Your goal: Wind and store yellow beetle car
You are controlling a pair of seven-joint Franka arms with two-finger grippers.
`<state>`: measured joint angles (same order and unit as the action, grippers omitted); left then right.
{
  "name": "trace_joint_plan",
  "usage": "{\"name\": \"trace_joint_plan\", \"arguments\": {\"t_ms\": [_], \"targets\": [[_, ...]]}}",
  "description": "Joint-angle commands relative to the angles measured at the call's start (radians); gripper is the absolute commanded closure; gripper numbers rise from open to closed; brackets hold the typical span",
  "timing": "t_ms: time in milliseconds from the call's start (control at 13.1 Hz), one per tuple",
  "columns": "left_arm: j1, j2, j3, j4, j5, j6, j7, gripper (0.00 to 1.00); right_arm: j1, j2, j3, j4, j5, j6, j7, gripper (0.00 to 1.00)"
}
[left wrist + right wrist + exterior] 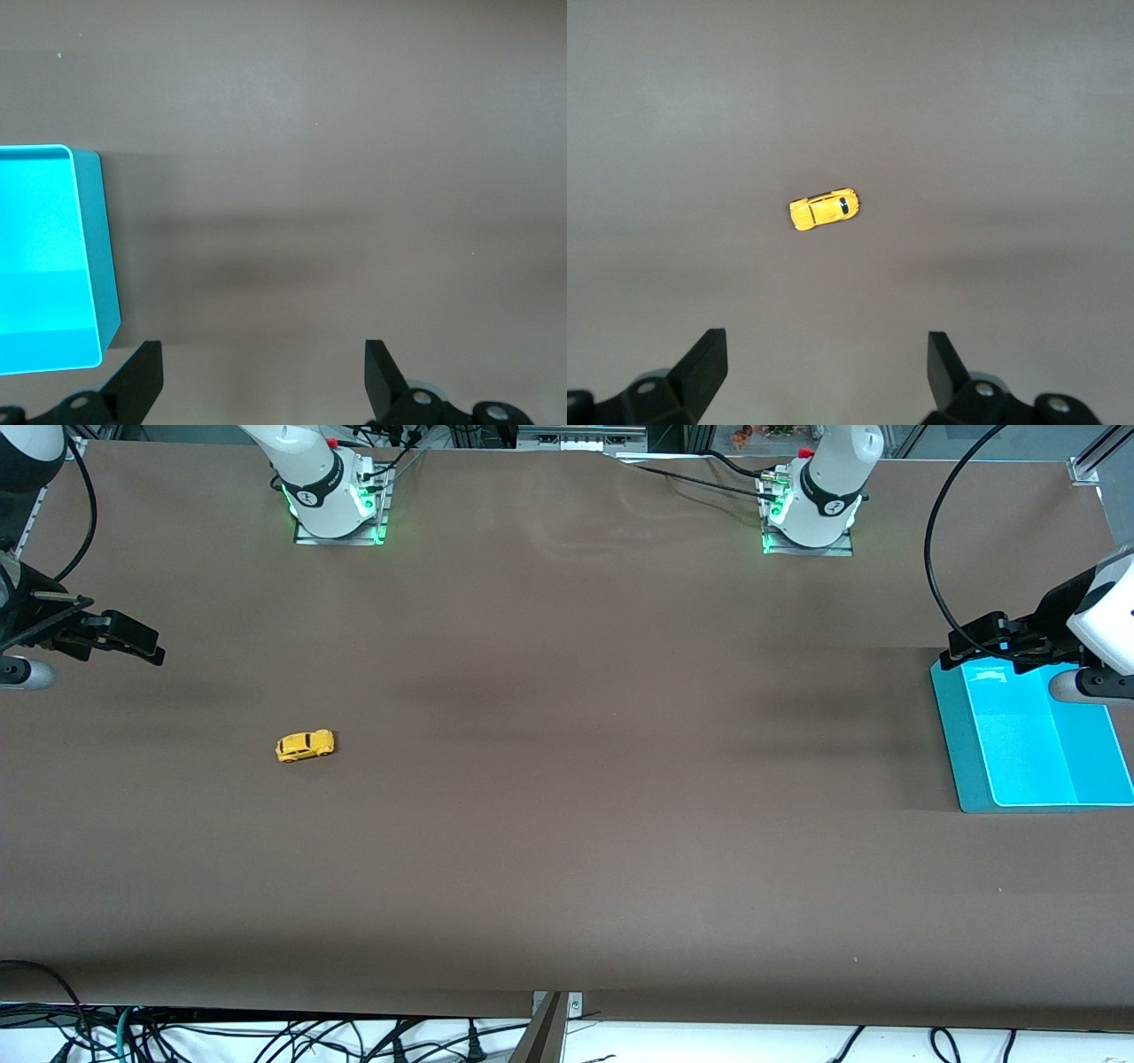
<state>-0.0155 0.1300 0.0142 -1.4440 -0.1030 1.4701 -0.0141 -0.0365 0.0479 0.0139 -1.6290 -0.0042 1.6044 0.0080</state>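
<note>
No readable writing is seen on any item. A turquoise rectangular plastic tray (974, 779) lies at the left arm's end of the brown tabletop (567, 850), and nothing is seen in it. The small yellow beetle-shaped toy car (305, 746) rests on its wheels toward the right arm's end, well apart from the tray. The left gripper (263, 372) is held spread over the tray's edge; the right gripper (827, 365) is held spread above the open tabletop.
</note>
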Motion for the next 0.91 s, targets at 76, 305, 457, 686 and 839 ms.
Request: {"name": "trace_joint_plan", "arguments": {"t_ms": [76,305,457,686,839], "targets": [[-0.001,0.01,0.0,0.019,0.02,0.001,0.019,0.0,0.0,0.017,-0.002,0.026,0.01,-0.061,-0.218,0.0],[-0.011,0.01,-0.002,0.019,0.025,0.001,0.019,0.0,0.038,0.07,0.001,0.026,0.015,-0.038,-0.383,0.0],[-0.012,0.01,-0.005,0.017,0.025,0.001,0.017,0.0,0.038,0.128,0.001,0.023,0.018,0.02,-0.573,0.0],[-0.003,0.01,-0.005,0.017,0.023,-0.001,0.02,0.0,0.04,0.22,0.001,0.018,0.018,0.095,-0.834,0.0],[-0.008,0.01,-0.005,0.016,0.022,-0.001,0.019,0.0,0.038,0.282,0.001,0.015,0.016,0.141,-1.015,0.0]]}}
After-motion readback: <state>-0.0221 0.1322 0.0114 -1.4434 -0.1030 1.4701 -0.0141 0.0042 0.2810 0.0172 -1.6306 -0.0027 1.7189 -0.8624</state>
